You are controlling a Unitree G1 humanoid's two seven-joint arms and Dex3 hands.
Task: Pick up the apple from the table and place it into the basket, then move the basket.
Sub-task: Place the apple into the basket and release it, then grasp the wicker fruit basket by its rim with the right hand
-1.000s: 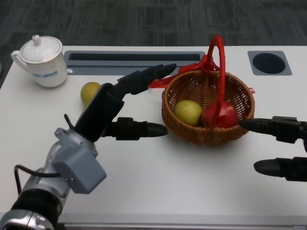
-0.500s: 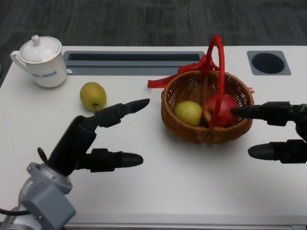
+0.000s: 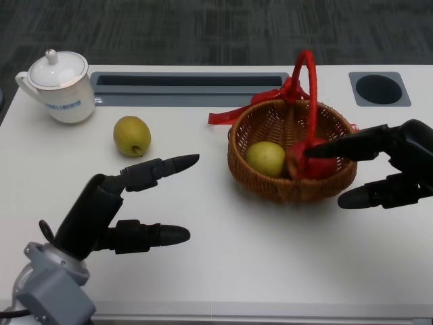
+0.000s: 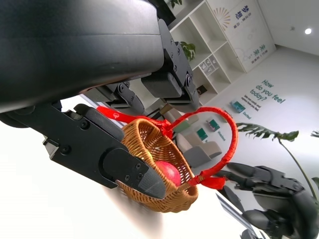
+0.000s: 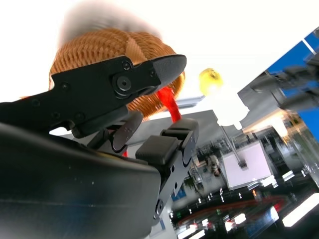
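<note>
Wicker basket [image 3: 292, 150] already held the apple [image 3: 312, 160]. The left hand [image 3: 125, 203], spread and empty, had drawn back; the right hand [image 3: 385, 169], fingers apart, had reached over the rim, so moving the basket seemed next.

Apple [image 3: 312, 161] in basket [image 3: 270, 186], pear [image 3: 132, 135] left, teapot [image 3: 57, 87] behind.

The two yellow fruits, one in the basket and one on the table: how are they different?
The yellow fruit on the table lies in the open, apart from both hands; the yellow fruit in the basket sits beside the red apple, enclosed by the wicker wall of the basket. The table fruit shows a stem; on the basket fruit none is visible. Both are rounded and yellow-green, and neither is held.
</note>
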